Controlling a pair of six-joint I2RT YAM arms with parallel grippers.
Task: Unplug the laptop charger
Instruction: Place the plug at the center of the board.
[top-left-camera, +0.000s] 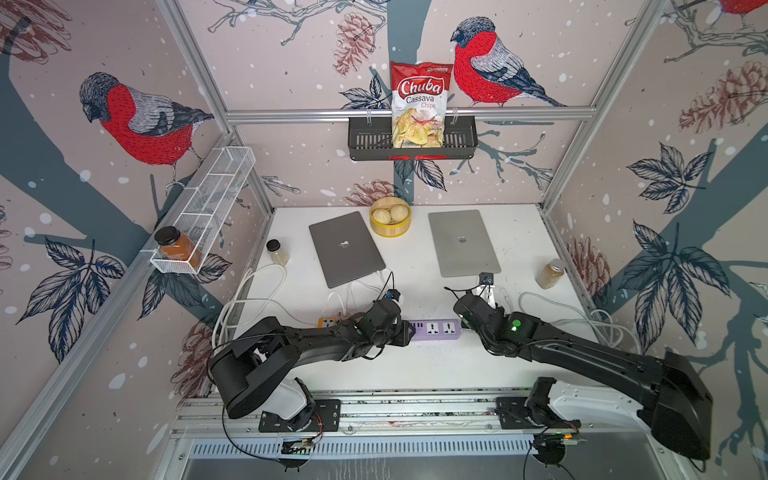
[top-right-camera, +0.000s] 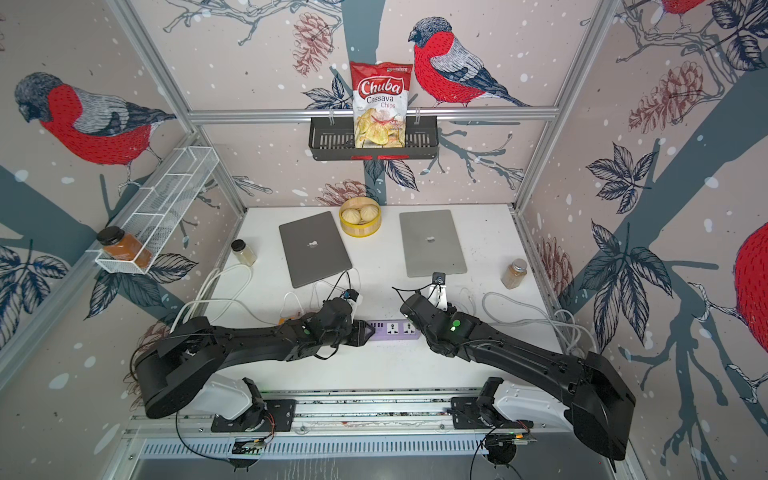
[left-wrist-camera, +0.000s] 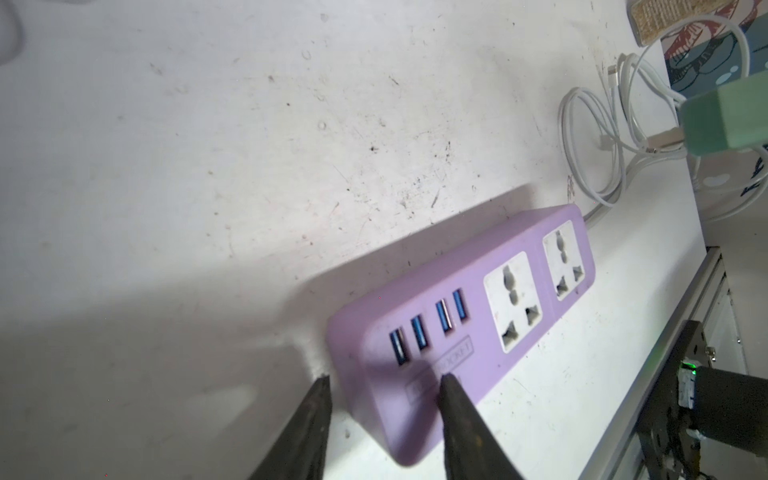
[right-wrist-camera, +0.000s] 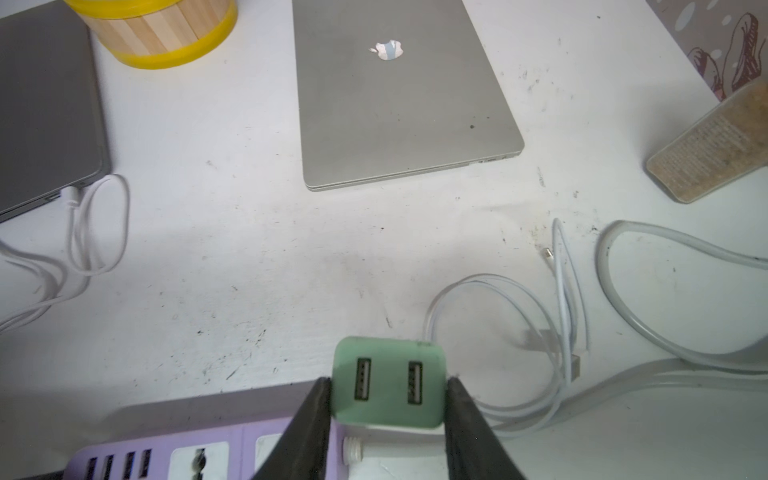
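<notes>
You are nearly done. On the table (top-left-camera: 415, 365), the silver laptop (right-wrist-camera: 399, 104) has no wire in it that I can see. The purple strip (left-wrist-camera: 374, 415) lies flat, and both of its big sockets (left-wrist-camera: 513, 301) are empty.

Your left gripper (left-wrist-camera: 382, 378) sits at one end of the strip with its jaws a little way apart. One finger rests on top of the strip and the other is down beside it. I think it is pinning the strip, not pinching it.

Your right gripper (right-wrist-camera: 388, 380) is closed on the green charger (right-wrist-camera: 388, 353), with one finger on each side. The charger looks lifted, near the strip's other end and clear of the sockets. So the pull-out looks done.

The charger's two small ports are empty too. The white cable (right-wrist-camera: 575, 365) lies loose on the table nearby.

What is left, I think, is to put the charger down and let go.
</notes>
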